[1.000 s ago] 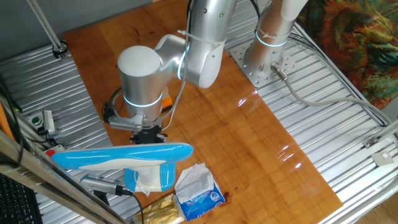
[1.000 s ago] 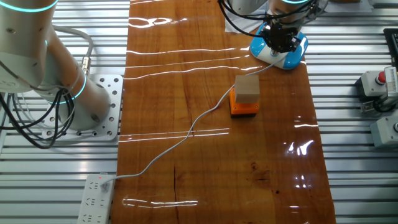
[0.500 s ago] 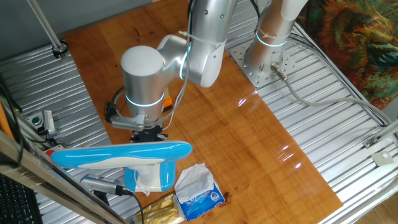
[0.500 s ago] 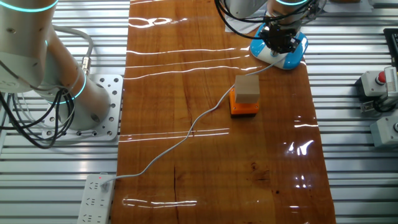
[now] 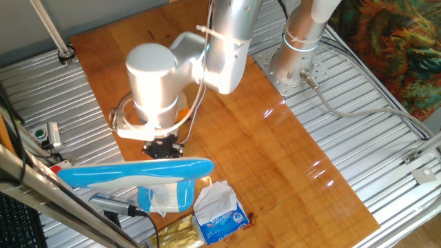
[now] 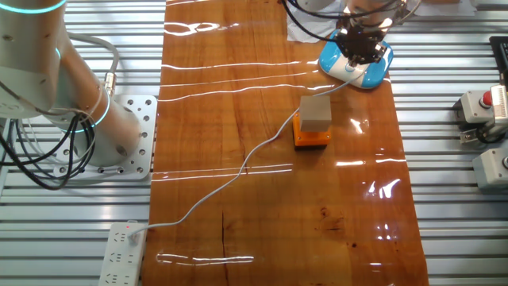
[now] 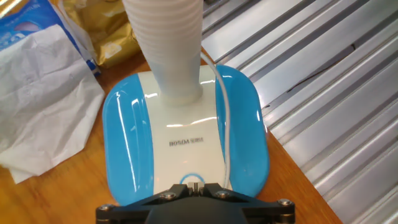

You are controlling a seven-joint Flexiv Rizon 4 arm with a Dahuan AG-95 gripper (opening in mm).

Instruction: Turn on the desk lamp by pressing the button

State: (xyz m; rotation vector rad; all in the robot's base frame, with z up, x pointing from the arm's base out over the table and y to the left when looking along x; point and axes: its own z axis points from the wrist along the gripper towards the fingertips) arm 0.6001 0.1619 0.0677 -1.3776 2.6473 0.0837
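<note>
The desk lamp (image 5: 138, 171) has a long flat light-blue and white oval head over a stubby blue-white body (image 5: 167, 196), near the table's front edge. Its blue and white base (image 6: 359, 70) fills the hand view (image 7: 186, 134), with a white ribbed neck (image 7: 166, 43) rising from it. A blue ring-shaped button (image 7: 189, 178) sits at the base's near end. My gripper (image 7: 195, 185) points down right over that ring, fingertips together. It also shows behind the lamp head (image 5: 164, 147) and above the base (image 6: 361, 49). I see light from the lamp on my wrist.
A blue-and-white tissue packet (image 5: 219, 212) and a gold packet (image 5: 176, 234) lie beside the lamp. An orange block with a grey box (image 6: 314, 121) stands mid-table. The thin white cord (image 6: 238, 171) runs to a power strip (image 6: 123, 245). Ribbed metal flanks the wooden top.
My wrist has shifted a little to the left in one fixed view, and the gripper has moved slightly farther over the lamp base. The lamp has not moved.
</note>
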